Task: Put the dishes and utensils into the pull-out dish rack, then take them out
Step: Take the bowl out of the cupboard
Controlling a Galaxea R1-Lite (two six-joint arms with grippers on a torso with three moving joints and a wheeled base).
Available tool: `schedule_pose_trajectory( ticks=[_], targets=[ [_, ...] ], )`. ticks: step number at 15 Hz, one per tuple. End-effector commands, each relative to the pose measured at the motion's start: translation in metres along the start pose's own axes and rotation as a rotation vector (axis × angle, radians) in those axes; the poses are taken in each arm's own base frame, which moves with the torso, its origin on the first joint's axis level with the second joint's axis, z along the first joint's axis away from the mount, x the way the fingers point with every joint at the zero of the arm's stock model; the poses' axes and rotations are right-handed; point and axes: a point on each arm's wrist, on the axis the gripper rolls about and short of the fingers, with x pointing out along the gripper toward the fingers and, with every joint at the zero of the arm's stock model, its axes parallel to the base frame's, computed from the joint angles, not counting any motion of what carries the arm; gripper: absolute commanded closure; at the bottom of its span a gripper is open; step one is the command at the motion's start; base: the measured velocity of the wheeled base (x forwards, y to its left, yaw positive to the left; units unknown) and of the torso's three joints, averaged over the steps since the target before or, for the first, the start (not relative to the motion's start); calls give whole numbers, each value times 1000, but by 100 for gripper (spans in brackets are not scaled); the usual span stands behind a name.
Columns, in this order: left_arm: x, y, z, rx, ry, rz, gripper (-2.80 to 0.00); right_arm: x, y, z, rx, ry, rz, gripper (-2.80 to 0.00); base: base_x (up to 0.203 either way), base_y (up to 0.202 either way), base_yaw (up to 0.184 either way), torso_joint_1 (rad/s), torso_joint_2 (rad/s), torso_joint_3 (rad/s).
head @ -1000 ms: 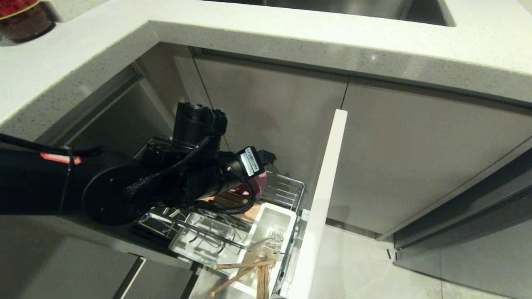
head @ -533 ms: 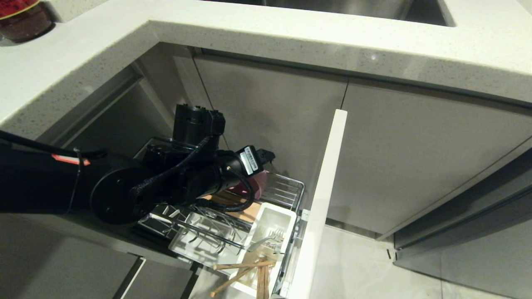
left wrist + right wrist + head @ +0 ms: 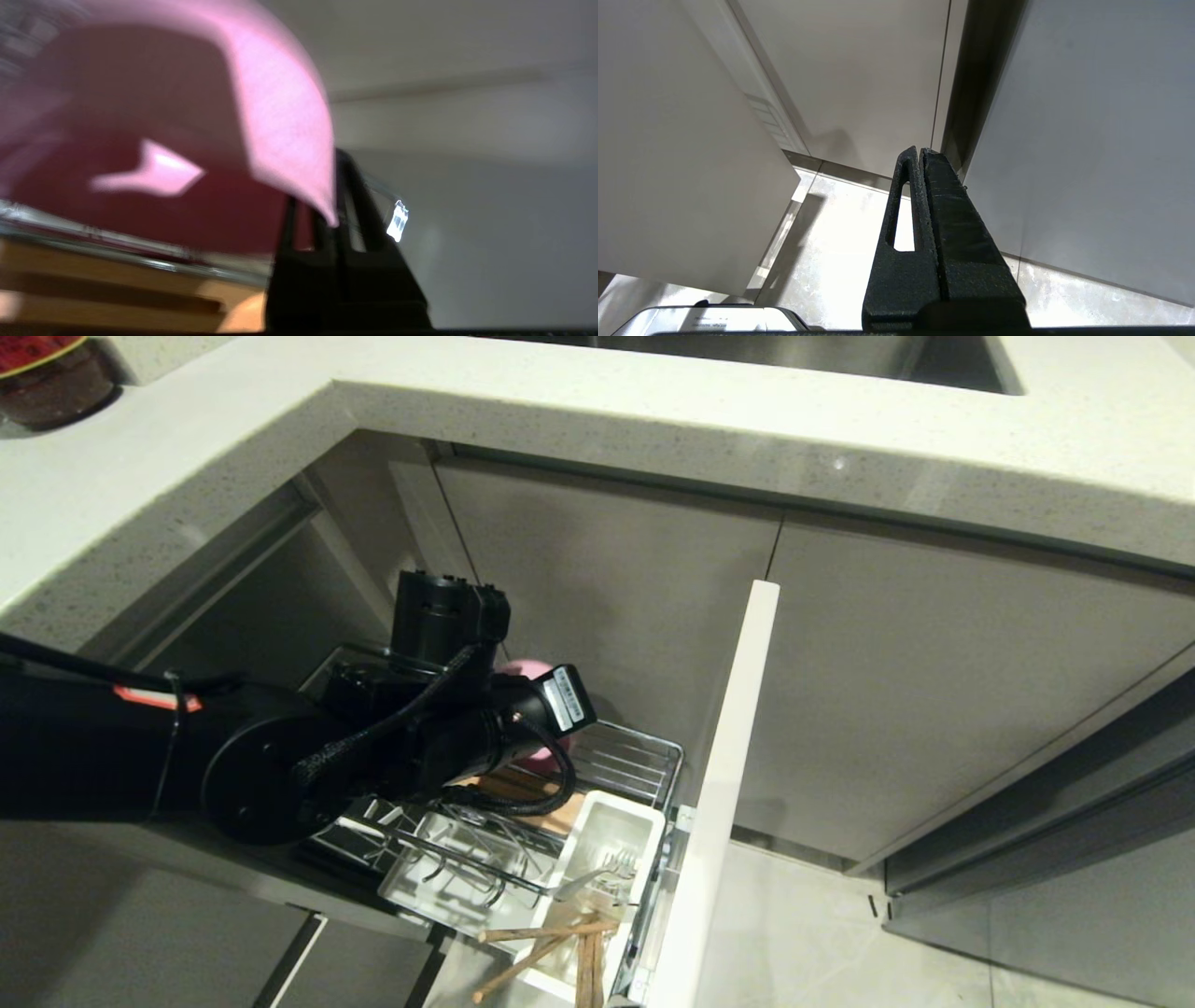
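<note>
The left hand (image 3: 334, 205) is clamped shut on the rim of the pink bowl (image 3: 163, 140): in the left wrist view the two black fingers (image 3: 359, 219) pinch the bowl's thin edge between them, with the bowl's dark inside turned toward the camera. In the head view the left arm reaches in from nine o'clock, over the pull-out dish rack (image 3: 625, 765), and only slivers of the pink bowl (image 3: 519, 668) show past the wrist, at about twelve o'clock of the rack's wooden strip (image 3: 523, 793). Whether the bowl touches the rack's wires I cannot tell (the wrist hides its underside).

At six o'clock of the arm stand the rack's plate prongs (image 3: 457, 859) over the drip tray (image 3: 411, 887). Just beside them, toward three o'clock, is the white utensil cup (image 3: 607, 840), holding the silver fork (image 3: 597, 877) and, nearer the lower edge, the wooden chopsticks (image 3: 551, 943), which lean out crosswise. The rack's white panel front (image 3: 728, 775) stands on edge at the cup's three o'clock.

A red-lidded jar (image 3: 51, 373) sits on the surface (image 3: 653, 401) at the far upper left.

The right hand (image 3: 920, 156) hangs with its fingers pressed together, holding nothing, above the floor (image 3: 840, 233) beside cabinet doors.
</note>
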Motion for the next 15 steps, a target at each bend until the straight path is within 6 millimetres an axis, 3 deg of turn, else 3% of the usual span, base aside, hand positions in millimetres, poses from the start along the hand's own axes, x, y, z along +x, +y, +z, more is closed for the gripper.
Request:
schedule_pose_trajectory(
  ticks=[1,8,15],
  targets=[
    [-3,0,1,-5,-7,-4,0,1,0,-7,0,25,0,0,0,0,0,0,0,0],
    [-20,-7,9,-10,-39,-41,0,1,0,-7,0,25,0,0,0,0,0,0,0,0],
    [-107,-22,48,-14,-243,-170,0,1,0,-7,0,25,0,0,0,0,0,0,0,0]
  ],
)
